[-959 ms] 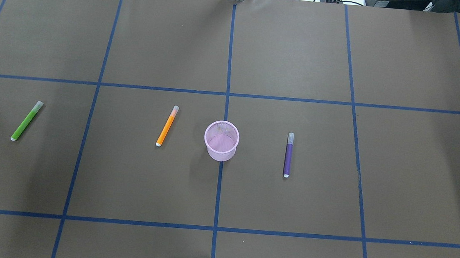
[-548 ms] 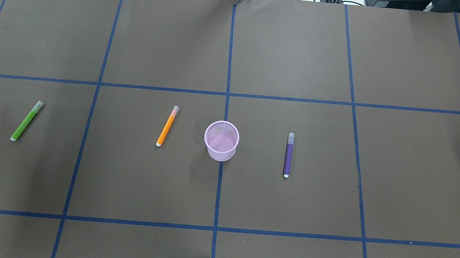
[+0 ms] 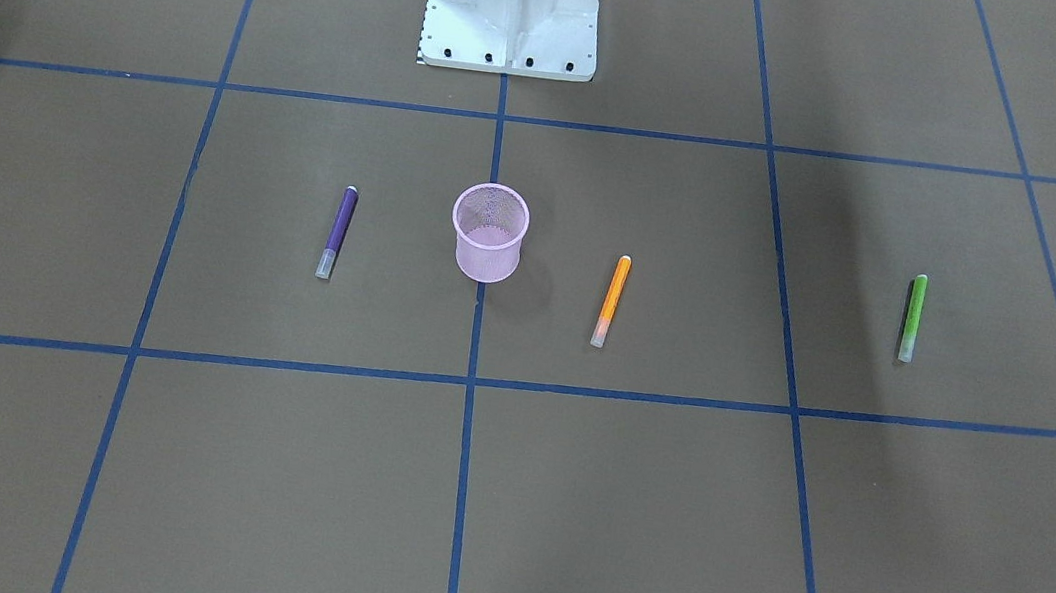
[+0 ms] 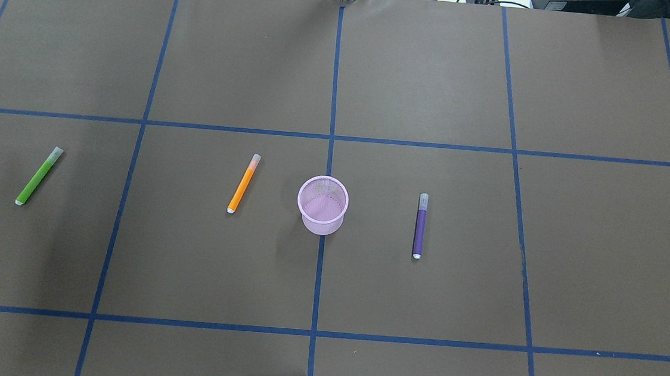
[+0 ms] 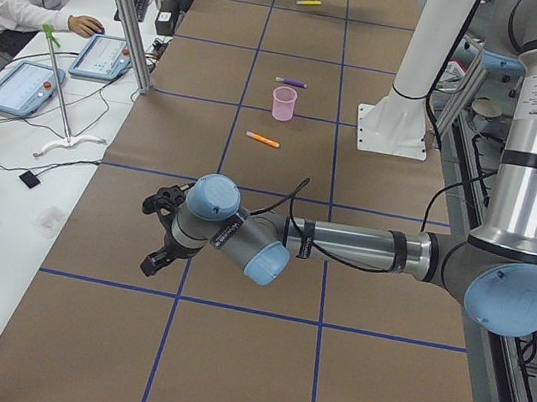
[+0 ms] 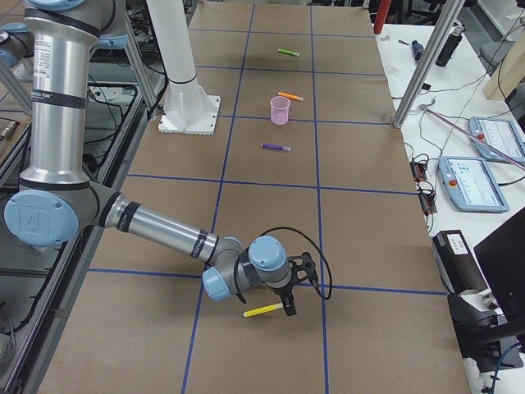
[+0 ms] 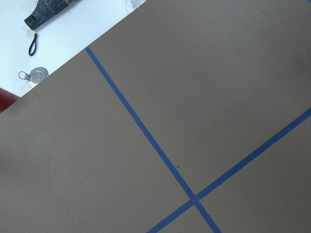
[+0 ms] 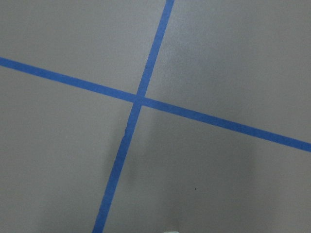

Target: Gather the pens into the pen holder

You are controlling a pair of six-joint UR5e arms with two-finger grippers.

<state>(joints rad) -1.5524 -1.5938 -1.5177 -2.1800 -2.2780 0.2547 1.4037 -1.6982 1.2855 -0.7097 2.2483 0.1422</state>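
Both arms reach over the table's ends; four pens lie flat on the table.

You find the left gripper (image 5: 151, 262) well above the table (image 4: 440, 71) toward its left end, and the right gripper (image 6: 289, 307) low at the right end, its tip right beside the yellow pen (image 6: 262, 310). Only the side cameras catch them, and both stand wide open, gripping nothing. Mid-table, well apart from both, the pen holder (image 4: 322, 205) stands upright on a blue tape line (image 4: 318, 282). The orange pen (image 4: 244, 184) lies near it on the robot's left, the purple pen (image 4: 420, 226) near it on the right, and the green pen (image 4: 39, 176) farther out left.
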